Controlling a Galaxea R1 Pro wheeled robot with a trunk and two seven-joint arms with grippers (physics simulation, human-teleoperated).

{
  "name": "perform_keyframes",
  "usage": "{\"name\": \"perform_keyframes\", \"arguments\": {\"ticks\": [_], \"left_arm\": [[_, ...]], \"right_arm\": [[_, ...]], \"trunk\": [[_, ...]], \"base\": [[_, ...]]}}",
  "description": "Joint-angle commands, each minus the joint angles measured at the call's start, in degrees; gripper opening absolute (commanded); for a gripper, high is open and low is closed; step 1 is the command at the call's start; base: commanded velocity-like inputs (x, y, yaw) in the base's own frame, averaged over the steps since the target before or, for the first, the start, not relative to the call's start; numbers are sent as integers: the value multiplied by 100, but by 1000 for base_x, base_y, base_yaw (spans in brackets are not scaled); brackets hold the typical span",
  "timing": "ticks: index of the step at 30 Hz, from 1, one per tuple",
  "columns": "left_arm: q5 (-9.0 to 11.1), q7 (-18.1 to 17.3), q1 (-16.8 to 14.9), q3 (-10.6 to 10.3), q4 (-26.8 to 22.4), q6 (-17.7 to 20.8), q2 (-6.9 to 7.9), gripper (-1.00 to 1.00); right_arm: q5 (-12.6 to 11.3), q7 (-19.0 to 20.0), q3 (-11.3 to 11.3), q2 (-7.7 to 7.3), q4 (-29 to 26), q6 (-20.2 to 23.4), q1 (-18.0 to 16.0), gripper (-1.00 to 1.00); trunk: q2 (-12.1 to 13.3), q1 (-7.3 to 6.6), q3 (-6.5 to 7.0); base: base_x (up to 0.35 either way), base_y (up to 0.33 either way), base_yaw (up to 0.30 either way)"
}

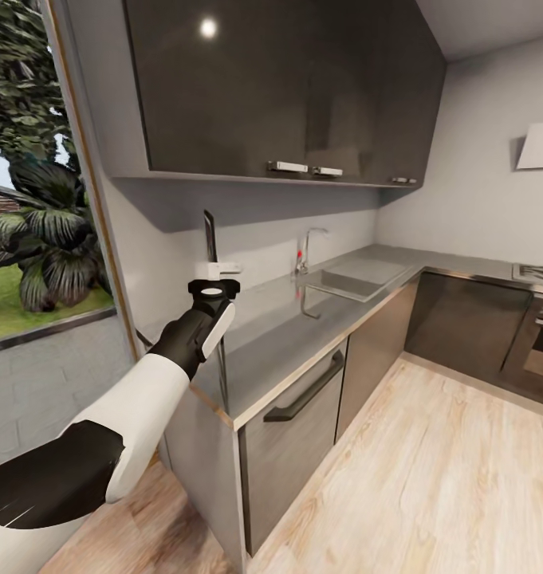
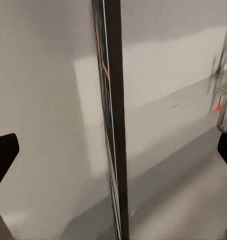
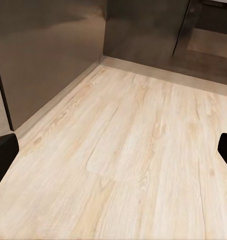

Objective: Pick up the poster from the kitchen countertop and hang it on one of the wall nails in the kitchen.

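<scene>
The poster [image 1: 210,235] stands upright on the kitchen countertop [image 1: 303,335], close to the back wall and turned edge-on to me. My left gripper [image 1: 220,269] reaches out to it at mid height. In the left wrist view the poster [image 2: 113,125] is a thin dark vertical strip running between the two fingertips [image 2: 3,157], which stay far apart and clear of it, so the left gripper [image 2: 113,155] is open. My right gripper [image 3: 113,155] hangs open over the pale wood floor [image 3: 133,150] with nothing in it. The wall nails are out of view.
Glossy dark upper cabinets [image 1: 287,88] hang low over the counter. A sink [image 1: 355,279] and chrome tap [image 1: 307,247] lie further along. The oven with red knobs [image 1: 542,335] is at the right. A big glass door [image 1: 32,199] is on the left.
</scene>
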Motion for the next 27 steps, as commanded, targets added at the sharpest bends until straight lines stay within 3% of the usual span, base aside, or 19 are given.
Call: {"name": "perform_keyframes", "arguments": {"ticks": [1, 27], "left_arm": [[46, 45, -5, -19, -1, 16, 0, 100], [39, 45, -5, 5, 6, 15, 0, 100]], "right_arm": [[-1, -24, 9, -2, -5, -6, 2, 100], [5, -24, 18, -2, -5, -5, 2, 100]], "trunk": [[-3, 2, -6], [-3, 2, -6]], "base": [[168, -4, 0], [95, 0, 0]]}}
